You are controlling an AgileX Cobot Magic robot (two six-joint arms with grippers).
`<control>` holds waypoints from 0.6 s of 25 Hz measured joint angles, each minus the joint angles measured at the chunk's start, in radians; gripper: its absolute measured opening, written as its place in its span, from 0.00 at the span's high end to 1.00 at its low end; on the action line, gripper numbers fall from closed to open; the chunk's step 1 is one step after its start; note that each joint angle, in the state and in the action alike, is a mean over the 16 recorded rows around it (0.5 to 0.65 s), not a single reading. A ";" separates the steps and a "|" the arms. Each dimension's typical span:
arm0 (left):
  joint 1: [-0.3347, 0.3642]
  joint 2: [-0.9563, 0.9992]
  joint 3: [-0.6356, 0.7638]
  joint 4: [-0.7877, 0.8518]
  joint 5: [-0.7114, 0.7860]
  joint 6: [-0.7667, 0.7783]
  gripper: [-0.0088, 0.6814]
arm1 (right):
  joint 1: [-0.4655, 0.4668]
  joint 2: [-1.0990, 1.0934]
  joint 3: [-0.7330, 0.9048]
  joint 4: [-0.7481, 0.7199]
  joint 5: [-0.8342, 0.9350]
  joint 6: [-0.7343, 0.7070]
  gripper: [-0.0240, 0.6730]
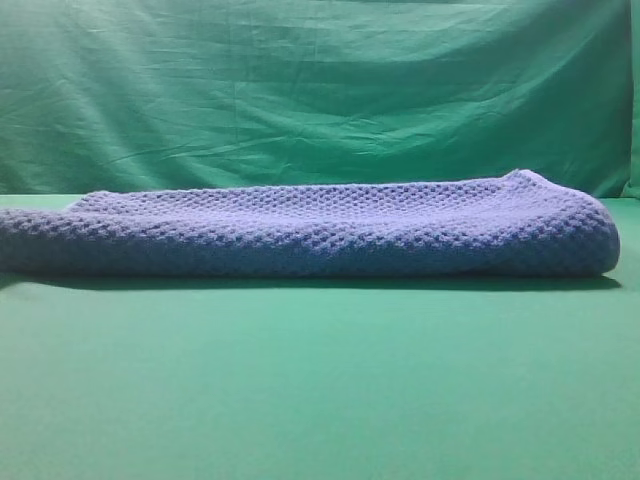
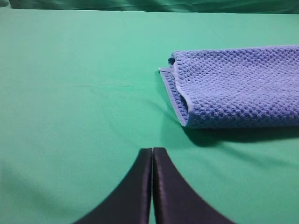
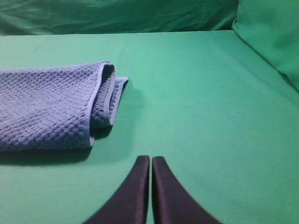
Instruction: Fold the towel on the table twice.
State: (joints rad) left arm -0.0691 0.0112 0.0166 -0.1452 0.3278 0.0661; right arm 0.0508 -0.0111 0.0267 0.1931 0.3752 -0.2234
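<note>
The blue-grey waffle-weave towel [image 1: 310, 230] lies folded in layers as a long strip across the green table [image 1: 320, 390]. Its left end shows in the left wrist view [image 2: 233, 88], its right end in the right wrist view [image 3: 51, 109]. My left gripper [image 2: 152, 151] is shut and empty, low over bare table, short of and left of the towel's left end. My right gripper [image 3: 150, 159] is shut and empty, short of and right of the towel's right end. Neither gripper shows in the exterior high view.
A wrinkled green backdrop curtain [image 1: 320, 90] hangs behind the table. A green fabric side panel [image 3: 275, 42] rises at the table's right.
</note>
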 joint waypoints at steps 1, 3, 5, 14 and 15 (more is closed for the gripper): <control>0.000 0.000 0.000 0.000 0.000 0.000 0.99 | 0.000 0.000 0.000 0.004 0.000 0.000 0.97; 0.000 0.000 0.000 0.000 0.000 0.000 0.99 | 0.000 0.000 0.000 0.011 0.001 0.000 0.97; 0.000 0.000 0.000 0.000 0.000 0.000 0.99 | 0.000 0.000 0.000 0.016 0.001 0.000 0.97; 0.000 -0.010 0.000 0.000 0.000 0.000 0.99 | 0.000 0.000 0.000 0.020 0.002 0.000 0.97; 0.000 -0.011 0.000 0.000 0.000 0.000 0.99 | 0.000 0.000 0.000 0.020 0.002 0.000 0.97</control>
State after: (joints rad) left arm -0.0691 0.0000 0.0166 -0.1452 0.3278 0.0661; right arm 0.0503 -0.0111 0.0267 0.2130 0.3772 -0.2235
